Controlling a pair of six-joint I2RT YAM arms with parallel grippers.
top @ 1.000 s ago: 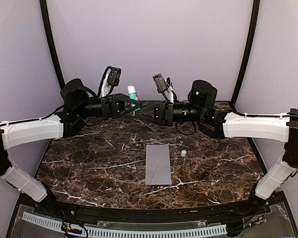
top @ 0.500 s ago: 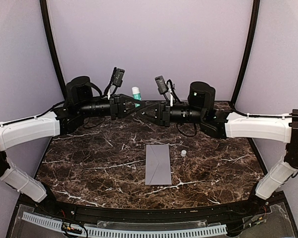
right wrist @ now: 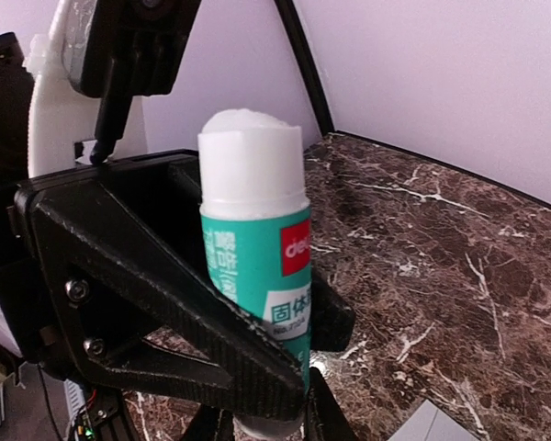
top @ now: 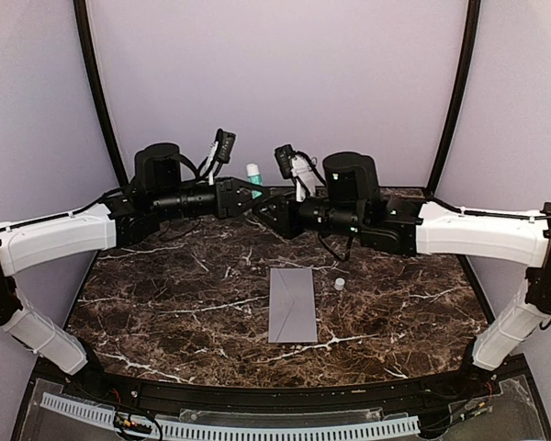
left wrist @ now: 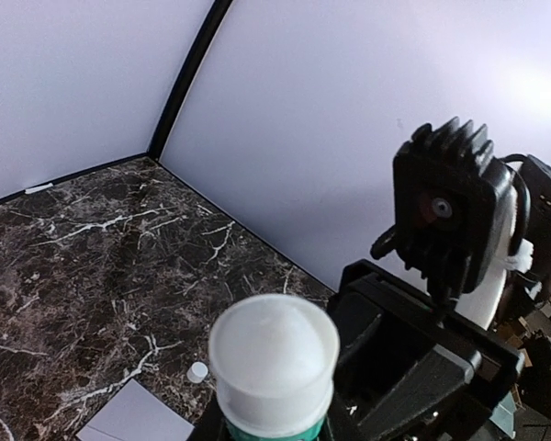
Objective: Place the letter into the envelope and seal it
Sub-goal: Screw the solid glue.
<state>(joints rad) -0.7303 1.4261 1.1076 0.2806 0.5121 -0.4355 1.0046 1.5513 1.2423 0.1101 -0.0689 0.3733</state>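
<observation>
Envelope (top: 292,304) lies flat on the marble table (top: 165,303), about mid-table, a bit right of centre, untouched by either arm. Its long axis runs near-to-far: 1 short edge faces the arm bases, the other faces the back wall. I see a faint V of the flap along the left long side, tip pointing right. The flap looks down, but I can't tell if it's stuck.

A small white cap (top: 339,284) sits just beside the envelope's far right corner, not touching it.

Both arms meet over the far side of the table, well apart from the envelope. The glue stick (top: 254,175) stands upright between them, uncapped, white tip up. The left gripper (top: 250,191) is clamped on the green body of the stick. The right gripper (top: 264,206) has its 2 fingers closed on the stick's lower end, below the left's hold.

The left wrist view catches 1 envelope corner at its bottom edge, cap nearby.
</observation>
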